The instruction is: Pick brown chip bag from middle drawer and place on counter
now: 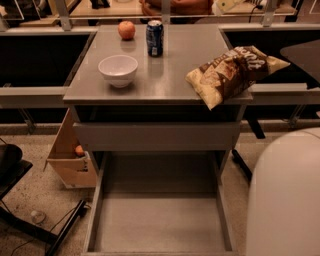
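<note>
The brown chip bag [235,72] lies on the right side of the grey counter [175,65], with its tan end hanging over the front right corner. The middle drawer [160,220] is pulled out below the counter, and its floor is bare. Only a pale tip of my gripper [227,5] shows at the top edge of the view, above and behind the bag and apart from it. It holds nothing that I can see. A white rounded part of my arm [285,195] fills the lower right.
A white bowl [118,70], a blue soda can [155,37] and an orange-red fruit [126,30] stand on the counter's left and back. A cardboard box [70,160] sits on the floor to the left of the drawer. A black chair base [20,200] is at the far left.
</note>
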`<state>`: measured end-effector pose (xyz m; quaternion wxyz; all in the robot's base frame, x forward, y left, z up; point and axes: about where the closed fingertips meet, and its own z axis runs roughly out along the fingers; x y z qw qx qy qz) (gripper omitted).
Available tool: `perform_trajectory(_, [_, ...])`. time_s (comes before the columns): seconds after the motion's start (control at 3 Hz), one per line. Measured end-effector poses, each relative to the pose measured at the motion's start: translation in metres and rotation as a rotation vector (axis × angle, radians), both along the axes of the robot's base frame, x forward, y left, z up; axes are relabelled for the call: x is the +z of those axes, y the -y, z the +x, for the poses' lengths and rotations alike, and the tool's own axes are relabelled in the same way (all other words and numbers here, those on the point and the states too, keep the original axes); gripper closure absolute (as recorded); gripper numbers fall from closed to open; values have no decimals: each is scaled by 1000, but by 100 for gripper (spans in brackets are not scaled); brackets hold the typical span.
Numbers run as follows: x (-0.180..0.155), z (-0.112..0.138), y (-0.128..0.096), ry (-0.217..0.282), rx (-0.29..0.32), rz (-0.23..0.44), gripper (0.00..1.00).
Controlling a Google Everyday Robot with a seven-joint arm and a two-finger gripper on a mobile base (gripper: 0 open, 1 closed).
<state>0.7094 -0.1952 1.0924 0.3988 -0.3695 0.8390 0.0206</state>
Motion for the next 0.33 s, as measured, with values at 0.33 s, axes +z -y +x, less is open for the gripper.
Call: perform_trajectory(0.33, [23,-18,20,81,31,68,0])
